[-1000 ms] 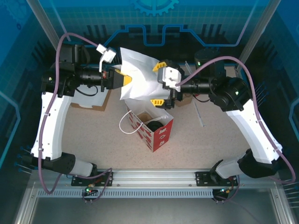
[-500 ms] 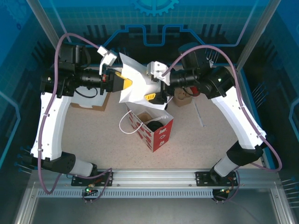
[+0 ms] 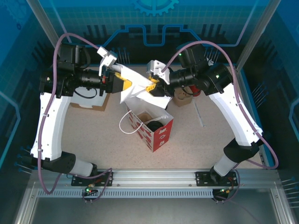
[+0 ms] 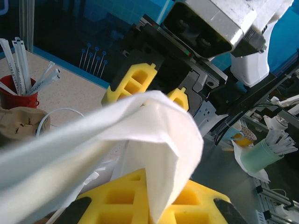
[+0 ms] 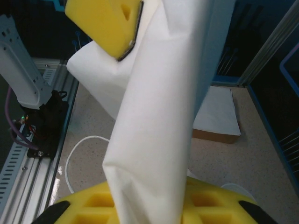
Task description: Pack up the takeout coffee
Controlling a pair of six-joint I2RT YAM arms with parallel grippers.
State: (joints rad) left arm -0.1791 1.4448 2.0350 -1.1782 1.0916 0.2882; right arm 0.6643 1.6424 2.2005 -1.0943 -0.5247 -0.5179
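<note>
The white bag [image 3: 140,88] hangs across the red carrier's [image 3: 161,133] 12 o'clock side, barring me there. Bare table [image 3: 205,140] lies open from 3 to 6 o'clock. A cardboard box [image 3: 92,101] sits at 10.

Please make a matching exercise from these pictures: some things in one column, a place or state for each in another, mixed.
1 white paper bag
2 red carrier box
3 red cup
4 black lid

A holds white straws
B sits inside the red carrier box
C has a white cord handle
D gripped by left pincer and right pincer

Pairs: 1-D, 2-C, 3-A, 4-B
</note>
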